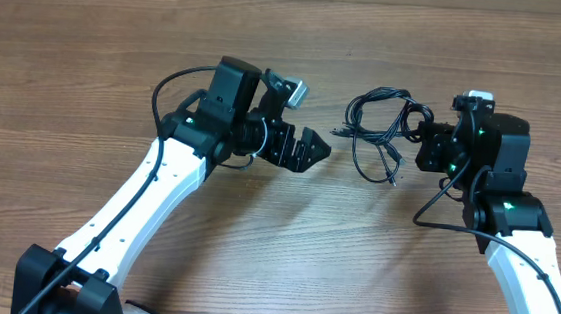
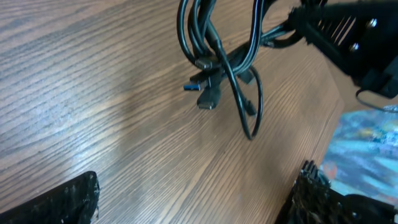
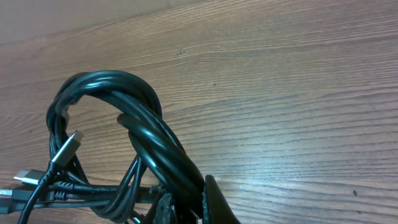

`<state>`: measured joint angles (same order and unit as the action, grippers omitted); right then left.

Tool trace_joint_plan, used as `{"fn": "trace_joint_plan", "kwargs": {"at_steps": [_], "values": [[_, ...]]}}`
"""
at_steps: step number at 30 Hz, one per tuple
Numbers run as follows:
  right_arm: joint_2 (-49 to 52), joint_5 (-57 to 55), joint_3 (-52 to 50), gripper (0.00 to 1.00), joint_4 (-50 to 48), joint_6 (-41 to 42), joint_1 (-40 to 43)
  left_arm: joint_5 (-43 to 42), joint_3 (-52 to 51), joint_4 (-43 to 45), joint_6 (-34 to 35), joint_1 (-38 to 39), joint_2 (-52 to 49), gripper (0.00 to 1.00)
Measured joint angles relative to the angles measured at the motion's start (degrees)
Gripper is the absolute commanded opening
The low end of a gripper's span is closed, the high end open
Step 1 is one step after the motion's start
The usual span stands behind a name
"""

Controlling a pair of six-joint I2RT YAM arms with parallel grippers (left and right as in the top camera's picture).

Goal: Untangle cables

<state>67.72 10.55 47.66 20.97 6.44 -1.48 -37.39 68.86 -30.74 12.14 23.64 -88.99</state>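
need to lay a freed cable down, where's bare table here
Bare table lies near the front between the left arm and right arm, along the far edge, and on the left arm's outer side. Crowded: the gap between the open left gripper and the right gripper, shut on the cables.

White arm links (image 1: 147, 192), black wrist housings (image 1: 233, 91), green status lights (image 1: 509, 206), black fingers (image 1: 316, 142)

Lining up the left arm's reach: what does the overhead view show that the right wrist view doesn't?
Only overhead: the open left end effector, standing apart from the cables. Only right wrist: close up, twisted strands clamped in the shut right end effector, plus a silver plug. Both: the cables and the wooden table.
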Motion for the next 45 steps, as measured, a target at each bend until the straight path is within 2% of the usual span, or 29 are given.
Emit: {"fn": "trace_joint_plan", "kwargs": {"at_steps": [4,7,18,30,32,33,35,36,45], "values": [[0.00,1.20,0.00,0.04,0.15,0.02,-0.02,-0.02,0.02,2.99,2.78,0.00,0.00,1.00],[0.00,3.74,0.00,0.04,1.86,0.17,-0.02,-0.04,0.02,4.37,2.19,0.00,0.00,0.99],[0.00,14.19,0.00,0.04,8.70,0.44,0.00,-2.78,0.02,5.11,-11.91,0.00,0.00,1.00],[0.00,27.47,0.00,0.04,8.57,0.61,-0.02,-4.63,0.02,5.09,-17.81,2.27,0.00,1.00],[0.00,28.72,0.00,0.04,8.57,0.66,-0.02,-4.66,0.02,5.09,-18.34,2.56,0.00,0.88],[0.00,29.11,0.00,0.04,8.57,0.66,-0.02,-4.61,0.02,5.07,-18.49,2.60,0.00,0.76],[0.00,29.55,0.00,0.04,8.59,0.63,-0.02,-4.63,0.02,5.09,-18.71,2.62,0.00,0.12],[0.00,29.70,0.00,0.04,8.59,0.63,0.00,-4.63,0.00,5.07,-18.73,2.62,0.00,0.04],[0.00,30.12,0.00,0.04,8.59,0.61,0.00,-3.96,0.02,5.09,-18.78,2.54,0.00,0.04]]}}
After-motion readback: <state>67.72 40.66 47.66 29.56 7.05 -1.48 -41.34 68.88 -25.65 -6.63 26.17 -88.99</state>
